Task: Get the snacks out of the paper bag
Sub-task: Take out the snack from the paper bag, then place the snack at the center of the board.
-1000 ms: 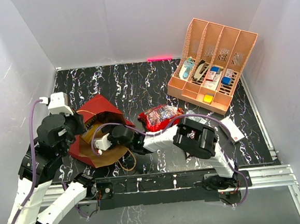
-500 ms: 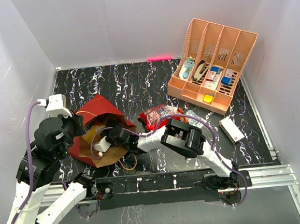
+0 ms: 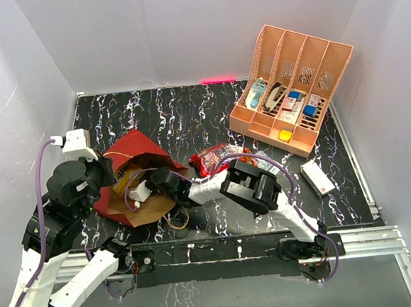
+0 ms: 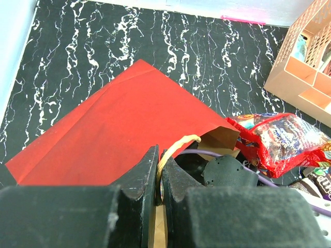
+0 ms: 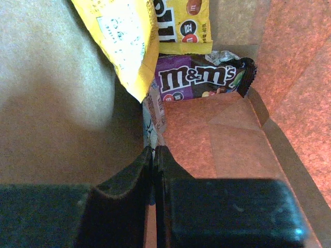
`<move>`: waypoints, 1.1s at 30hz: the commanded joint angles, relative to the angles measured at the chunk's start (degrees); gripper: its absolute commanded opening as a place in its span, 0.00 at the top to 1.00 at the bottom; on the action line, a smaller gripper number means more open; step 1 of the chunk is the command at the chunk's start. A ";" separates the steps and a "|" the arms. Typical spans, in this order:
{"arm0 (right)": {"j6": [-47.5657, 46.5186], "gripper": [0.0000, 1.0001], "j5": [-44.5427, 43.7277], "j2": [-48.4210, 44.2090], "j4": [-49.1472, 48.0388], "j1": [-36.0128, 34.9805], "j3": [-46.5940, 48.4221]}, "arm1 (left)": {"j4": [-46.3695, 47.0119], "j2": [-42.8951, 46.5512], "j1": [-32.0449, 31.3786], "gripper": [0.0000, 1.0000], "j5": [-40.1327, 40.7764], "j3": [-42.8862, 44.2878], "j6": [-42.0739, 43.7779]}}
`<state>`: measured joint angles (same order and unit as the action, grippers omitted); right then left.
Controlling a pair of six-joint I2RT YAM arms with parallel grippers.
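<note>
The red paper bag [image 3: 132, 146] lies on its side, mouth facing the right arm. My left gripper [image 4: 159, 155] is shut on its tan cord handle [image 4: 178, 144], holding the mouth up. Inside the kraft-lined bag [image 5: 222, 134], my right gripper [image 5: 153, 151] is shut on the edge of a thin pale printed packet [image 5: 155, 116]. Beyond it lie a purple candy packet [image 5: 199, 82] and two yellow packets [image 5: 124, 41]. From above only the right wrist [image 3: 158, 182] shows at the bag mouth. A large shiny red packet [image 3: 220, 159] lies on the table outside the bag.
The peach slotted organizer [image 3: 289, 83] stands at the back right. Near the right edge lies a flat white box [image 3: 317, 178]. Small dark candy bars [image 4: 318, 181] sit beside the red packet [image 4: 284, 139]. A loose cord handle [image 3: 176, 220] trails near the front edge.
My right gripper has reached deeper into the bag and closed from open onto the pale packet's edge. The left gripper kept its hold on the handle and shifted slightly.
</note>
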<state>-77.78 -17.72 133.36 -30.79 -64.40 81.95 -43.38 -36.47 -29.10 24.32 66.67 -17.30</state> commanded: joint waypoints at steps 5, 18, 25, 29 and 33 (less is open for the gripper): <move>10.29 0.92 1.86 -12.36 -0.22 -1.54 -5.35 | 0.96 -0.09 -0.25 0.95 1.89 2.23 0.86; 46.98 0.92 12.85 -31.31 16.27 -4.24 -12.99 | 1.26 -0.54 -0.25 0.95 1.96 2.50 0.51; 68.96 0.92 23.47 -47.85 29.25 -4.20 -21.38 | 1.81 -0.97 -0.25 0.94 2.25 1.48 0.40; 77.84 0.92 21.20 -59.48 34.81 -4.18 -25.11 | 1.87 -0.96 -0.21 0.94 2.71 0.83 0.48; 86.55 0.92 2.31 -69.33 47.41 -4.15 -23.71 | 1.47 -1.15 -0.25 0.95 3.78 0.99 0.51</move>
<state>-4.56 0.60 73.10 5.63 -68.69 56.47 -43.24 -37.19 -29.10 26.04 67.07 -17.10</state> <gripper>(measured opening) 0.087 0.054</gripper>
